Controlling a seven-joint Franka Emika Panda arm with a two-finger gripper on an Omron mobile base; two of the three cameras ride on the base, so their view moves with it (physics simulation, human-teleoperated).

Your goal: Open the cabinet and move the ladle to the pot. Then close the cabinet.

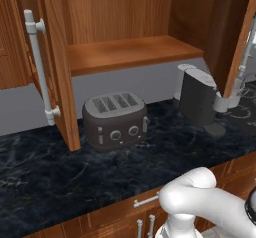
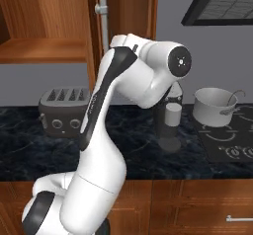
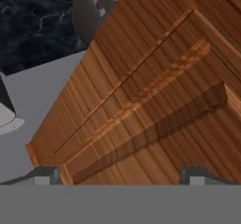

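The cabinet (image 1: 130,52) stands with both doors swung open and its shelf bare. In the hand view my gripper (image 3: 123,176) is open, its fingertips (image 3: 44,175) close against the raised wooden panel of the cabinet's door (image 3: 141,100), with nothing between them. From the right base view, the right door (image 2: 129,12) and its silver bar handle (image 2: 103,26) are just behind my arm. The pale pot (image 2: 213,105) sits on the stovetop at the right. The ladle (image 2: 234,97) rests in it, its curved handle rising over the rim.
A dark toaster (image 1: 115,119) and a dark coffee machine (image 1: 197,97) stand on the black marble counter (image 1: 60,172) under the cabinet. The left door with its long handle (image 1: 40,67) juts out over the counter. A range hood (image 2: 222,4) hangs above the stove.
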